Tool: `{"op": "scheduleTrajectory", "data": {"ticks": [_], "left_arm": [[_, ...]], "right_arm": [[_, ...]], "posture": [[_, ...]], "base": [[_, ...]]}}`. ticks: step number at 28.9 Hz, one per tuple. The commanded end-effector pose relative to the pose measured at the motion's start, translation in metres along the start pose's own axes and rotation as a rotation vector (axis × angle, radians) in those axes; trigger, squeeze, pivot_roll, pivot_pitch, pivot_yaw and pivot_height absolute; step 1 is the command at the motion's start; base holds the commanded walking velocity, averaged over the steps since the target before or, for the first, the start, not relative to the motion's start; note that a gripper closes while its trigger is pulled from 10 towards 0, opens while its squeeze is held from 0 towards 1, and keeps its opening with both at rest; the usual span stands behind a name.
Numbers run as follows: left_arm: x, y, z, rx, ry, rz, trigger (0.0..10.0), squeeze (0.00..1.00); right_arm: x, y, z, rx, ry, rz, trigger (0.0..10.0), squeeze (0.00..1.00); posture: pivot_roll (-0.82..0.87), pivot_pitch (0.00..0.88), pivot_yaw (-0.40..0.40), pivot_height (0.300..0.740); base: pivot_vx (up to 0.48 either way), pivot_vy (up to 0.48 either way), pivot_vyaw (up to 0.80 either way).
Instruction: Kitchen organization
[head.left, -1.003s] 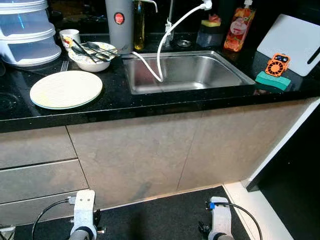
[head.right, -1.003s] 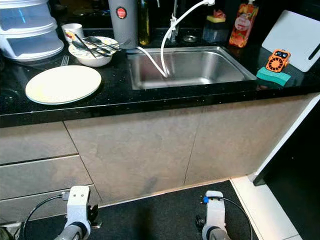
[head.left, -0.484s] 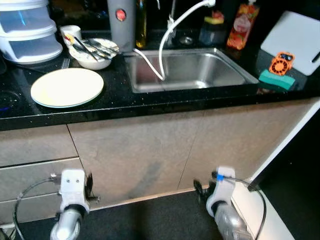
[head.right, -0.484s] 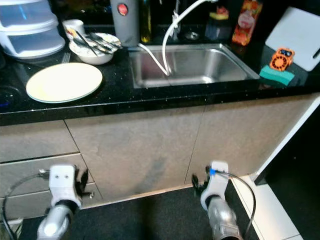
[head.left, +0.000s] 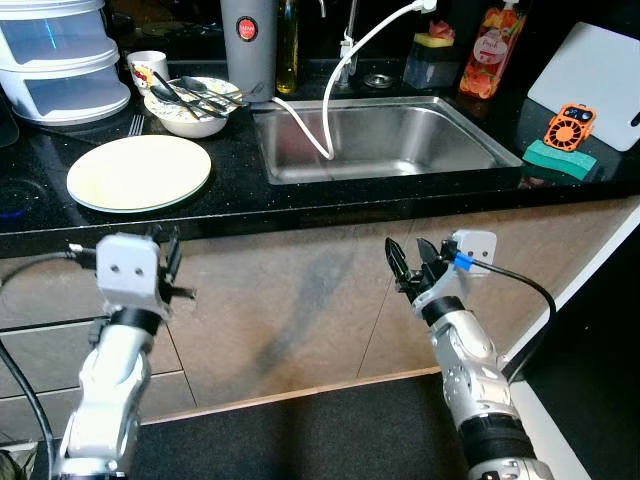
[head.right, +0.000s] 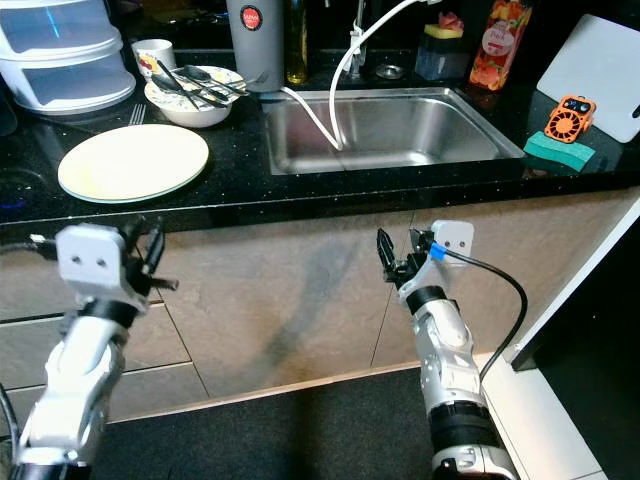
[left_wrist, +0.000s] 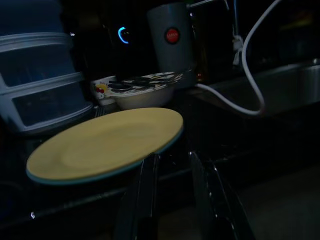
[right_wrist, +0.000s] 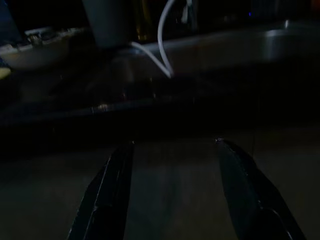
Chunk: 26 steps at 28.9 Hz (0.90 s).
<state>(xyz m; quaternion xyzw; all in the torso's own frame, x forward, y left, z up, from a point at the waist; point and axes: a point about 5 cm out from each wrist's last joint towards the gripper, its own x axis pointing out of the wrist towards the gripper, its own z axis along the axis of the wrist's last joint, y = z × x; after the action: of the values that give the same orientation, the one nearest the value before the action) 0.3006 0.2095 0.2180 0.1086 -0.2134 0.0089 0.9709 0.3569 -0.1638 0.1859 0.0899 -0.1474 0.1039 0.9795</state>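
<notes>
Plate (head.left: 139, 173), pale yellow w/ a thin teal rim, lies flat on the black countertop (head.left: 230, 190) near its front edge, w/ the steel sink (head.left: 385, 140) at its 3 o'clock and a white bowl (head.left: 190, 110) of cutlery at its 12–1. It looks like the likeliest first pick for tidying, tho that's a guess from the task line alone. Key relation: left gripper (head.left: 168, 268) sits just above counter height, in front of the cabinet face, and plate is at its 12 o'clock, fwd over the lip. In the left wrist view the plate's near rim (left_wrist: 105, 142) lies just past the fingertips (left_wrist: 149, 167), fingers only a narrow gap apart, holding nothing. Round plate, so no long axis to line up with; approach from the front rim would prob. be needed. Right gripper (head.left: 412, 262) hangs below the sink front, fingers spread wide & empty, plate off at its 10 o'clock, well apart, so left arm is clearly nearer. Sponge (head.left: 558, 160) and orange fan (head.left: 570, 124) sit far R on the counter.
</notes>
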Motion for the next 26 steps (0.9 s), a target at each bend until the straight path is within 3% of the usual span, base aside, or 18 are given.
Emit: {"op": "scheduleTrajectory", "data": {"ticks": [1, 5, 10, 13, 26], "left_arm": [[0.003, 0.015, 0.006, 0.012, 0.005, 0.028, 10.0, 0.0], [0.005, 0.024, 0.009, 0.036, 0.017, 0.064, 10.0, 0.0], [0.01, 0.039, 0.011, 0.046, 0.057, 0.113, 10.0, 0.0], [0.01, 0.038, 0.011, 0.017, 0.085, 0.103, 10.0, 0.0], [0.01, 0.04, 0.004, 0.051, 0.172, 0.145, 10.0, 0.0]], "right_arm": [[0.007, 0.0, 0.019, -0.022, -0.048, 0.007, 10.0, 0.0], [0.009, -0.001, 0.025, -0.026, -0.045, 0.009, 10.0, 0.0], [0.014, -0.003, 0.031, -0.098, 0.001, 0.029, 10.0, 0.0], [0.015, -0.001, 0.034, -0.093, 0.012, 0.035, 10.0, 0.0], [0.019, 0.008, 0.033, -0.091, 0.077, 0.087, 10.0, 0.0]], "posture": [[-0.01, 0.133, -0.02, 0.74], [0.0, 0.133, -0.021, 0.74], [0.0, 0.131, -0.022, 0.74], [0.0, 0.129, -0.022, 0.74], [-0.01, 0.125, -0.032, 0.74]], "base": [[0.0, 0.0, 0.0], [0.0, 0.0, 0.0], [0.0, 0.0, 0.0], [0.0, 0.0, 0.0], [0.0, 0.0, 0.0]]}}
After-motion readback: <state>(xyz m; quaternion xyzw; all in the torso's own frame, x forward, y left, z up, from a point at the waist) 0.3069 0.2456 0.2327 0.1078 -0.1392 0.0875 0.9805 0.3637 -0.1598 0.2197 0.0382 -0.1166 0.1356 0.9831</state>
